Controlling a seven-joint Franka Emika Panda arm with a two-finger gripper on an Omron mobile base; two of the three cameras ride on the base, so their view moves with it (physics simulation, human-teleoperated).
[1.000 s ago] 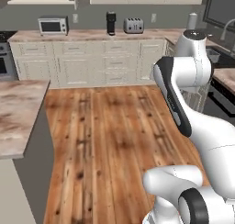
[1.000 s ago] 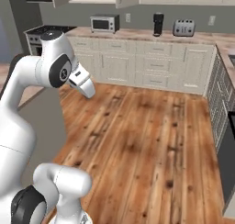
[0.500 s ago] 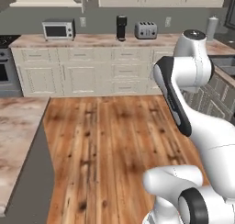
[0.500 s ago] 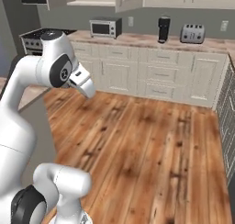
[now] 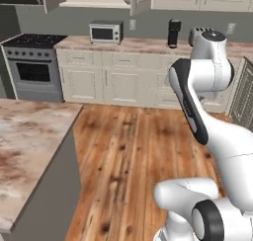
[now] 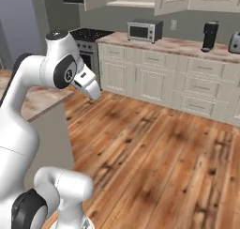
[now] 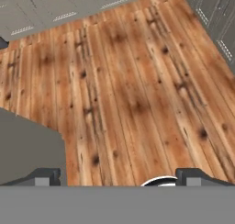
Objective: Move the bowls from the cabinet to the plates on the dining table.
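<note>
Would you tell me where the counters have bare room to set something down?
The marble top at left is bare throughout. The back counter is free between microwave and coffee maker; it is more crowded from the coffee maker to the toaster.

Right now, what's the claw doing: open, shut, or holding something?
Claw: open, tips spread wide apart, nothing between them, with wooden floor beyond it.
</note>
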